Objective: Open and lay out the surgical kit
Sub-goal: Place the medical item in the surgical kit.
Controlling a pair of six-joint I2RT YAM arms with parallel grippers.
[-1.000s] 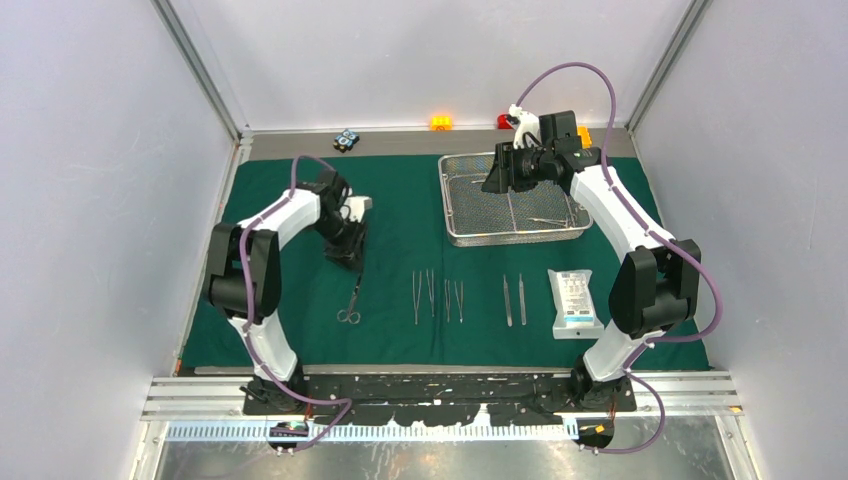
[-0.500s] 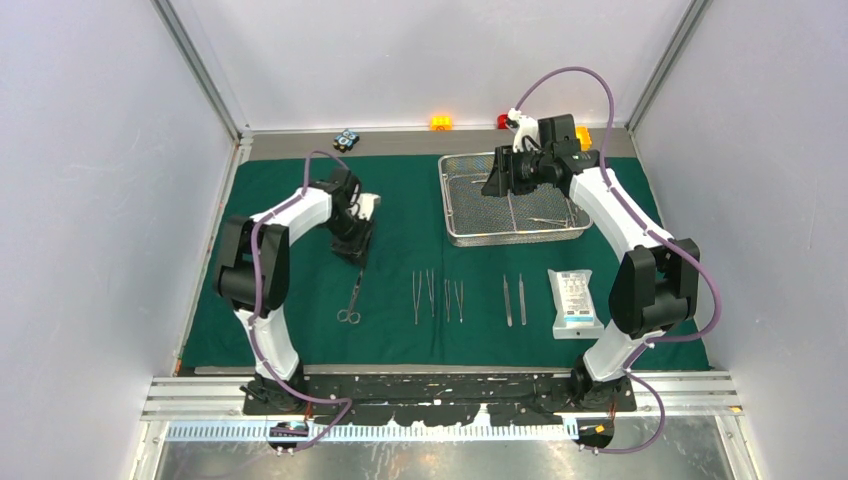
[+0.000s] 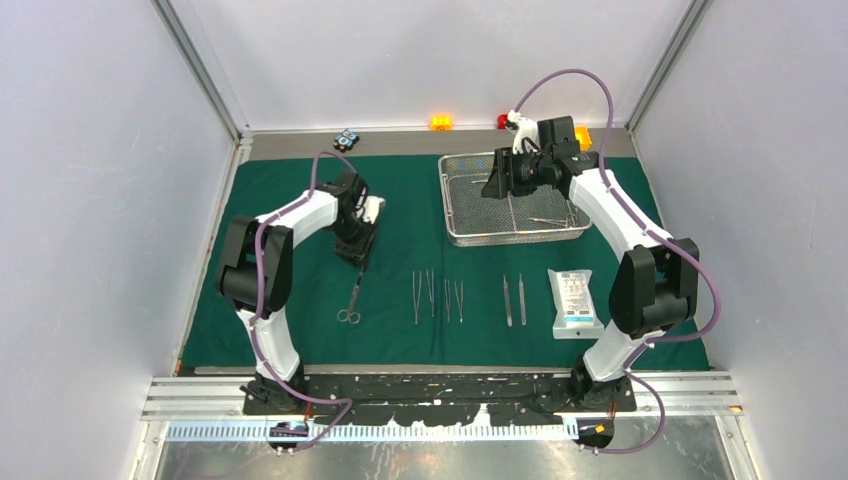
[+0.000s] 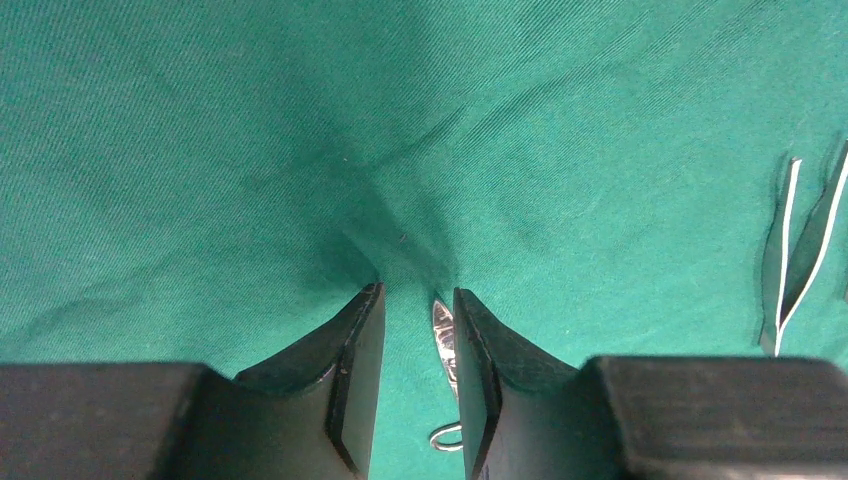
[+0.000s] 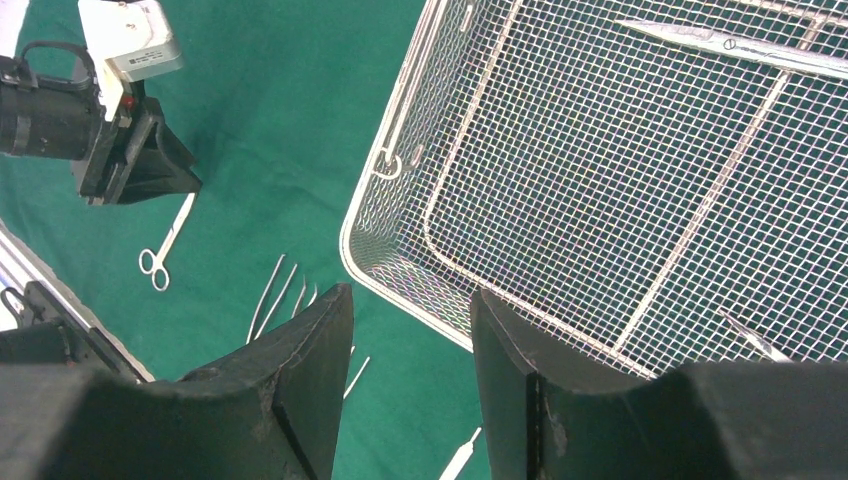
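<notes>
The dark green drape [image 3: 300,200] lies spread flat. The steel wire-mesh tray [image 3: 446,205] stands at the back right, with slim instruments [image 3: 548,220] inside. Scissors [image 3: 350,300], two pairs of forceps [image 3: 423,295], tweezers [image 3: 513,300] and the white pouch [image 3: 574,302] lie in a row on the drape. My left gripper [image 3: 356,252] is open and empty, low over the scissors' tip [image 4: 441,325]. My right gripper [image 3: 497,182] is open and empty, above the tray's left part [image 5: 395,140]. An instrument [image 5: 720,42] lies at the tray's far side.
A small yellow box [image 3: 583,135], a red block [image 3: 503,122], an orange block [image 3: 440,122] and a small dark object [image 3: 346,138] sit on the bare strip behind the drape. Grey walls close in the left, right and back.
My left arm has swung a little to the right, its gripper staying over the scissors' tip. My right arm has barely moved.
</notes>
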